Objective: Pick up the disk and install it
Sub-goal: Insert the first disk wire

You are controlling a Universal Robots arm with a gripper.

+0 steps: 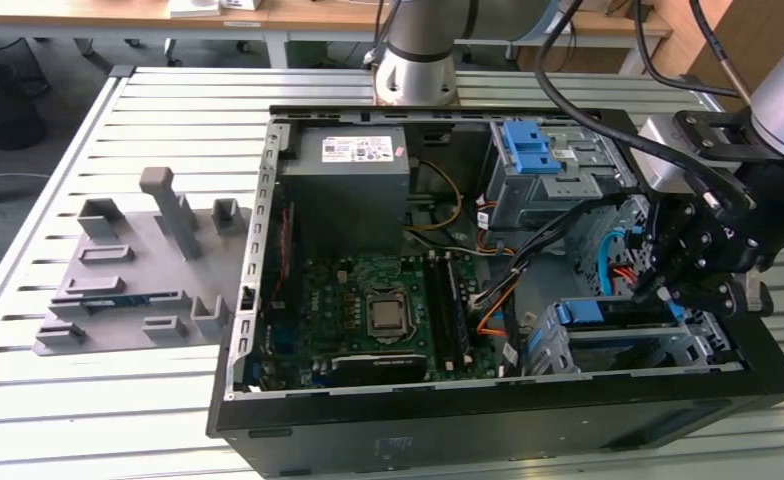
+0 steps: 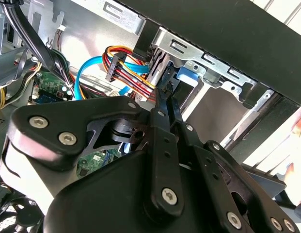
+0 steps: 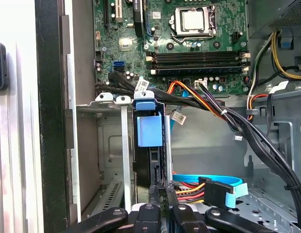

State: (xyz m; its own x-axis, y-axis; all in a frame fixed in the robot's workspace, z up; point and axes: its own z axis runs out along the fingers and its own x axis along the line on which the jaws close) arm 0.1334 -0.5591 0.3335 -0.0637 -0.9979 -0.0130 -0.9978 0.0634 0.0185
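Seemingly near done: disk (image 3: 149, 130) with blue bracket sits edge-up in drive cage (image 1: 632, 345) at computer case (image 1: 365, 425) corner, on table (image 1: 45, 400). Tool (image 2: 166, 99) just beside it, fingers clenched together, thin edge between them; final seating, release unconfirmed.

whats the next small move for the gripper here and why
Probably ease the gripper straight back from the drive cage. The disk, by its blue bracket, already stands in the cage slot, and the gripper fingers look closed together beside it.
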